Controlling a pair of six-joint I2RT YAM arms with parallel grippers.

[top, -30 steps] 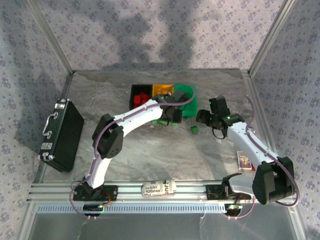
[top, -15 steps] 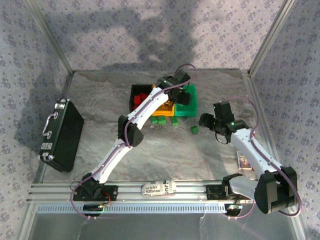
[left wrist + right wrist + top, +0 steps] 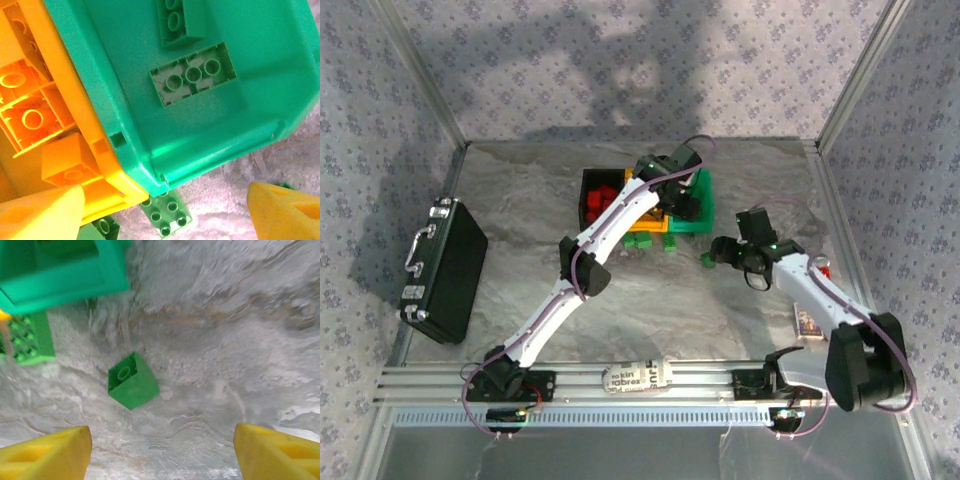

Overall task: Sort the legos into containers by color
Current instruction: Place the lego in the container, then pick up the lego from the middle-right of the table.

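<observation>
The containers stand in a joined row: black bin (image 3: 588, 182) with red legos, orange bin (image 3: 107, 165) with orange legos (image 3: 30, 117), green bin (image 3: 125, 65). Two green legos (image 3: 192, 75) lie in the green bin. My left gripper (image 3: 688, 200) hangs over that bin's near corner, open and holding nothing, its yellow fingertips (image 3: 42, 215) wide apart. A flat green lego (image 3: 166, 212) lies on the table under the bin's corner. My right gripper (image 3: 162, 440) is open, low over the table, just short of a small green lego (image 3: 132, 381). The same lego (image 3: 707, 259) lies left of the right gripper (image 3: 722, 251).
More green legos (image 3: 642, 242) lie before the bins. A large black case (image 3: 445, 268) stands at the left edge. A small printed box (image 3: 808, 322) and a red cylinder (image 3: 823, 266) sit at the right. Metal frame posts and patterned walls enclose the table.
My left arm stretched from in front of the bins to over the green bin, and its gripper opened. My right gripper moved slightly down toward the loose green lego.
</observation>
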